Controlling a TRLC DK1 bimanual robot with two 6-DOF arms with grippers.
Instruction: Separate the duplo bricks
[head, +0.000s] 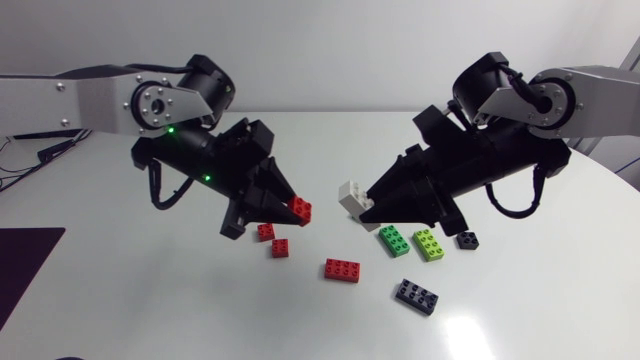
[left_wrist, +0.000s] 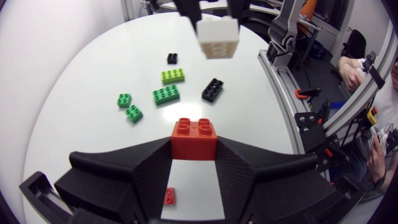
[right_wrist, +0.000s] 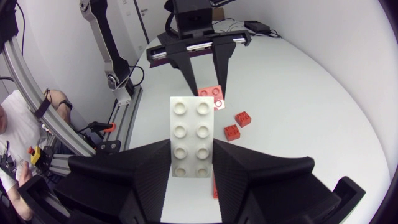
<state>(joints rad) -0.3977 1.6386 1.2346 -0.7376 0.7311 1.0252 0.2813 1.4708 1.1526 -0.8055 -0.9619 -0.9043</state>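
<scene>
Red brick (head: 300, 210) in left tool (left_wrist: 194, 149) (white brick (head: 352, 197) in right tool (right_wrist: 191, 152)).

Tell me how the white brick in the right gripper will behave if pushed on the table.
The white brick looks like rigid moulded plastic, so it should stay stiff. Its smooth sides might slip in the right gripper if held loosely. Blocky and flat-faced, it would probably slide on the table rather than roll.
</scene>
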